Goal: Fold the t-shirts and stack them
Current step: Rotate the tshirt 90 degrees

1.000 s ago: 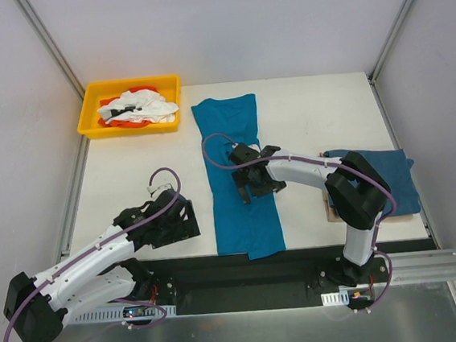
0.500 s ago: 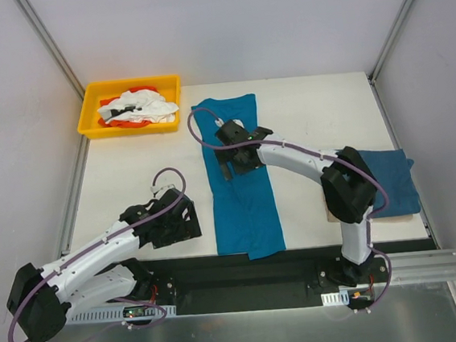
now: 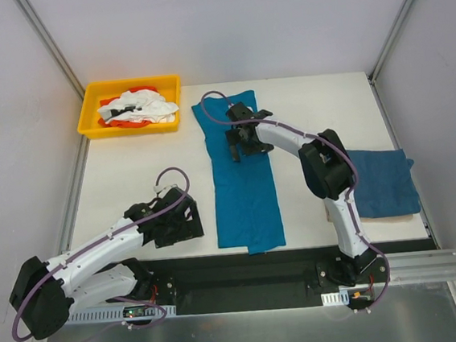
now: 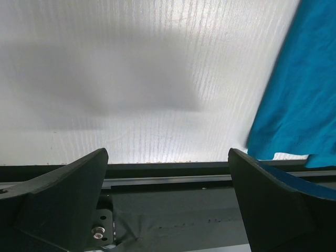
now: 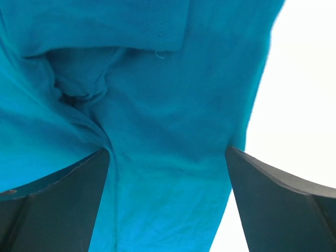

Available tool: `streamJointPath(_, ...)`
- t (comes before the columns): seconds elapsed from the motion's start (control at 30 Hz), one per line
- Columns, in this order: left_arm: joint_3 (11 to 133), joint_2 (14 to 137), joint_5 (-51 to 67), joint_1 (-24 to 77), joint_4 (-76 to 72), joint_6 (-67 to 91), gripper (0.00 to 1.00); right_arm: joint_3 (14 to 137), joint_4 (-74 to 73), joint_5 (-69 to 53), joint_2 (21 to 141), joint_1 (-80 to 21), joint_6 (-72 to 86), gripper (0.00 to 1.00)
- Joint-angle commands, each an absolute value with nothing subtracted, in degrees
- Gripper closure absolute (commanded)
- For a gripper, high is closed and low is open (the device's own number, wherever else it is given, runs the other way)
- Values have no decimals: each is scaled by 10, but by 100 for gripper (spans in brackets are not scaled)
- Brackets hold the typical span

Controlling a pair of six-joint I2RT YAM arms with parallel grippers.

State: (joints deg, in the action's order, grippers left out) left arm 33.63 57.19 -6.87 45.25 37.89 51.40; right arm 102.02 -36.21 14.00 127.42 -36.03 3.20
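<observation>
A teal-blue t-shirt [image 3: 245, 194], folded into a long narrow strip, lies from the table's far middle to its near edge. My right gripper [image 3: 240, 145] is open and hovers over the strip's far part. In the right wrist view the gripper [image 5: 167, 152] has its fingers wide apart, with wrinkled shirt cloth [image 5: 173, 105] below and nothing held. A second teal t-shirt [image 3: 385, 190] lies folded at the right edge. My left gripper [image 3: 175, 228] is open and empty, just left of the strip's near end. In the left wrist view [image 4: 167, 157] a shirt corner [image 4: 294, 105] shows at right.
A yellow bin [image 3: 93, 111] with white and orange cloths stands at the far left corner. The black base rail [image 4: 168, 210] runs along the table's near edge, under my left gripper. Bare white table [image 3: 139, 171] lies between the bin and my left arm.
My right gripper has moved along the long shirt from its middle toward its far end, staying open. My left gripper has shifted only slightly.
</observation>
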Motion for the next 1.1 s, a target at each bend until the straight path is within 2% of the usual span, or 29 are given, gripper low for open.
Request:
streamJointPath(0.0,359,582,-52,445,369,504,1,1012,-354,68,1242,-370,-10,3)
streamJointPath(0.13,360,588,-33,445,354,504,1,978,-340,51,1180,-381,-19,3)
streamJointPath(0.27,349,592,6,445,317,504,1,913,-327,56,1069,-391,-12,3)
streamJointPath(0.37,328,599,61,446,263,507,1,826,-326,78,990,-392,29,3)
streamJointPath(0.43,316,608,92,447,230,512,4,740,-316,75,949,-393,62,3)
streamJointPath(0.57,287,628,153,459,140,529,13,622,-337,62,844,-393,128,1)
streamJointPath(0.7,297,674,163,468,129,531,20,535,-355,24,771,-405,163,1)
streamJointPath(0.83,309,707,167,482,116,530,31,455,-354,-21,713,-414,195,1)
streamJointPath(0.9,318,728,177,486,112,529,40,409,-337,-58,684,-417,214,1)
streamJointPath(1.07,327,767,190,495,112,526,61,352,-302,-98,653,-419,225,12)
